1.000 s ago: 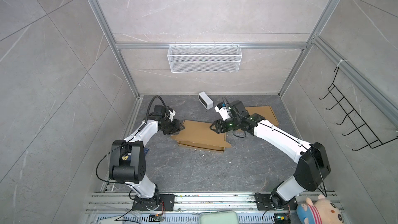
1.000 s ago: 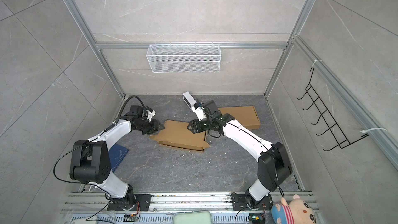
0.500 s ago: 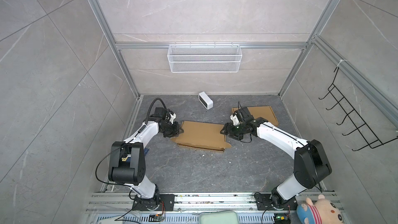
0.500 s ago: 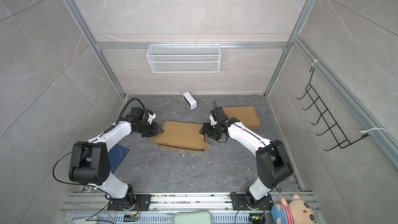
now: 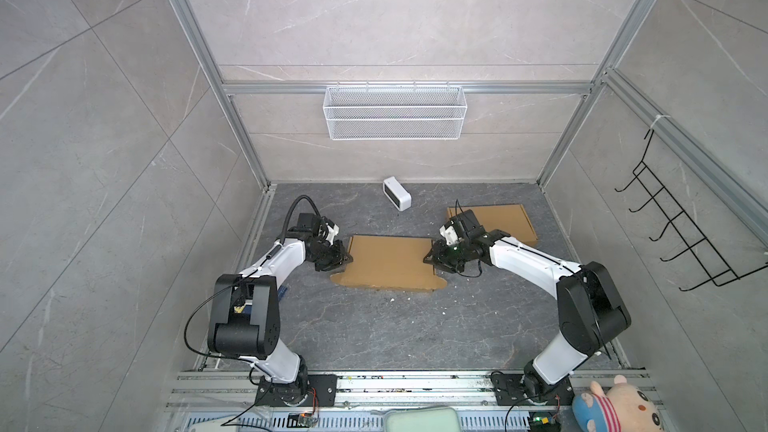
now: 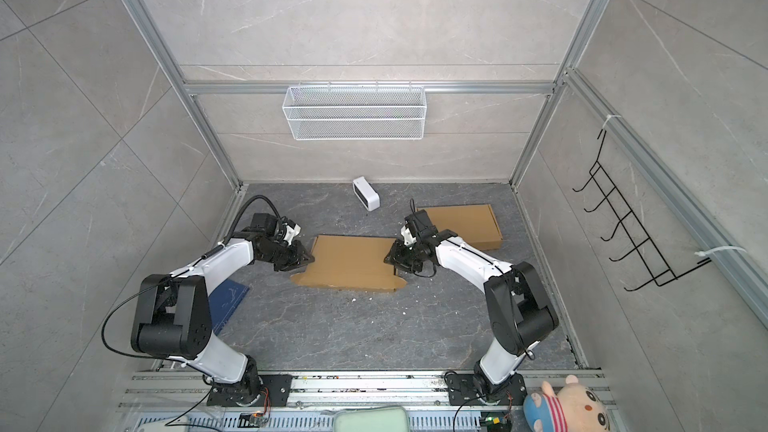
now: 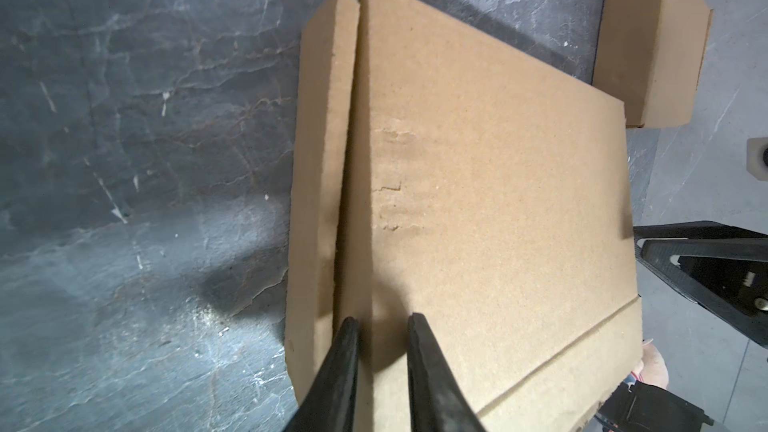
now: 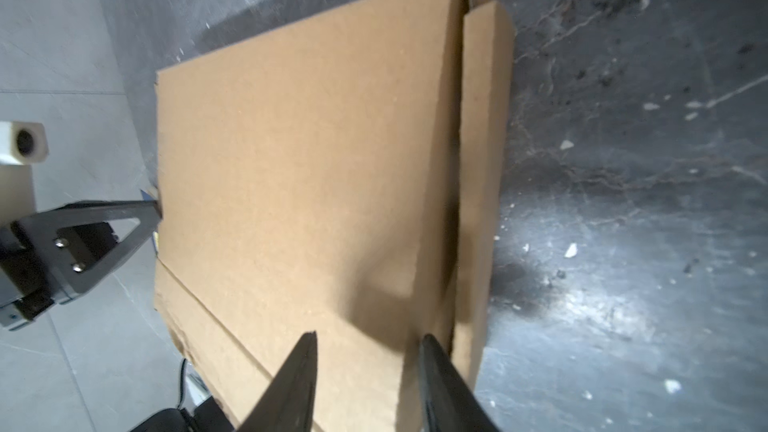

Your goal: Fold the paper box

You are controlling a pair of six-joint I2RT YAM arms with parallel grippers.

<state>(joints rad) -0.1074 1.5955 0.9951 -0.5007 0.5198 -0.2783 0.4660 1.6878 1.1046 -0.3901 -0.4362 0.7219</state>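
Now, cardboard box (image 5: 388,261): we see it lying flat, between both jaws.
Left jaws: slightly spread, tips at its edge.
Right jaws: spread wider, tips at its opposite edge.

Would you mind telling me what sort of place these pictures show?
Probably a robot test cell: aluminium framing holding stone-look wall panels, a left arm and right arm bolted to a base rail, and a wire basket hung behind them.

Dark grey marbled tabletop (image 5: 374,334). Flat mid-surface: paper box (image 5: 386,263). Back right: second cardboard box (image 5: 503,222). Near back wall: white device (image 5: 397,199). Left edge: blue sheet (image 6: 228,301). Scattered white crumbs (image 5: 444,312).
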